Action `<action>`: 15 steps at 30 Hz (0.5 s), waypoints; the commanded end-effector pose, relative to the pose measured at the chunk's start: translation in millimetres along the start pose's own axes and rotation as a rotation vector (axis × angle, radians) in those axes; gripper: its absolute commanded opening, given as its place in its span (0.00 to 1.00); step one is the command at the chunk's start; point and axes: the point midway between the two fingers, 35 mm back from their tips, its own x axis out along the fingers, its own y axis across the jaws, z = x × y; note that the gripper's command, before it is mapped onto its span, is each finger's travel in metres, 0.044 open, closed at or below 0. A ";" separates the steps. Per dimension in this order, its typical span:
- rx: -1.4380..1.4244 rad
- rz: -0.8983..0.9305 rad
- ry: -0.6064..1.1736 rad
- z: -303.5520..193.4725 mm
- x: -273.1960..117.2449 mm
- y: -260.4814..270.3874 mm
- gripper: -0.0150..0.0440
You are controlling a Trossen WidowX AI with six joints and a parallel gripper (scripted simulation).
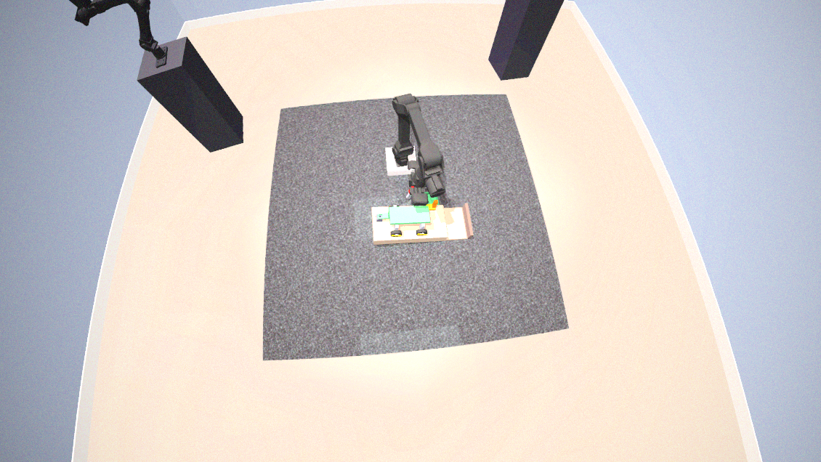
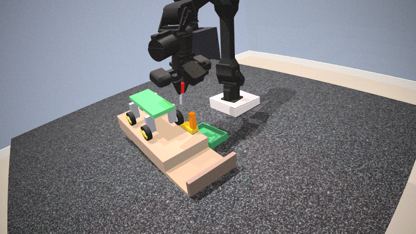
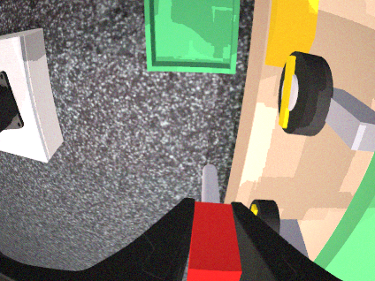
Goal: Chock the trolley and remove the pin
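My gripper (image 2: 180, 91) (image 3: 211, 209) is shut on the red head of the stop pin (image 1: 411, 190) (image 2: 182, 86) (image 3: 210, 181), which hangs upright with its grey shaft down, beside the ramp on the arm-base side. The trolley (image 1: 409, 216) (image 2: 151, 103) (image 3: 354, 254) stands on the ramp (image 1: 378, 237) (image 2: 162, 146) (image 3: 249, 150). The yellow chock (image 1: 434, 204) (image 2: 192, 120) (image 3: 292, 31) sits at the downhill side of the lower wheel nearest the arm base, its tip against or very close to the tyre. The green tray (image 2: 217, 142) (image 3: 192, 70) lies beside the ramp behind the chock; no pin shows in it.
The white arm base (image 1: 396, 169) (image 2: 247, 101) (image 3: 37, 84) stands beyond the tray. A brown end board (image 1: 468, 221) (image 2: 212, 174) closes the ramp's low end. Two dark pedestals (image 1: 195, 103) (image 1: 519, 46) stand far off, one carrying another arm (image 1: 144, 25).
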 end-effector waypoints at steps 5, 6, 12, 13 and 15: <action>0.001 0.001 -0.006 31.2 -4.8 1.3 0.25; 0.001 0.001 -0.007 35.2 -5.3 1.6 0.25; 0.001 0.001 -0.009 58.9 -9.1 2.7 0.25; 0.001 0.001 -0.009 63.5 -10.0 3.0 0.25; 0.001 0.001 -0.009 70.0 -11.3 3.4 0.25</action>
